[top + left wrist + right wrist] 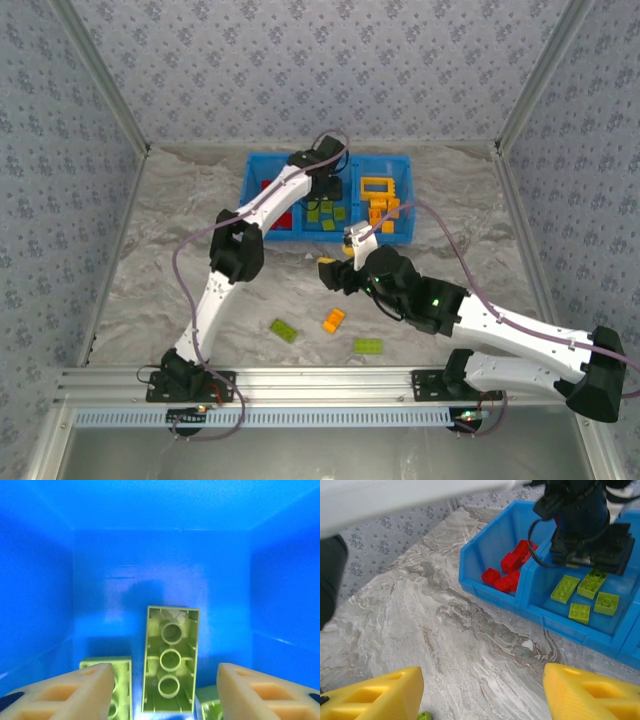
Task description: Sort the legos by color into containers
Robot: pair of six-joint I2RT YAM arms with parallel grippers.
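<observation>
From overhead, the left gripper hangs over the middle compartment of the bright blue three-compartment plastic tray, and the right gripper is just in front of it. Two loose lime green studded bricks and an orange brick lie nearer than the tray. Left wrist: pale fingers spread, an upturned lime brick between them, touching neither. Right wrist: yellow fingers spread wide, holding nothing; red bricks lie in the tray's left compartment.

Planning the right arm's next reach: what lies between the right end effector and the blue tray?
The stretch is bare marbled tabletop from the right end effector to the blue tray, at its near wall, as the right wrist view shows.
</observation>
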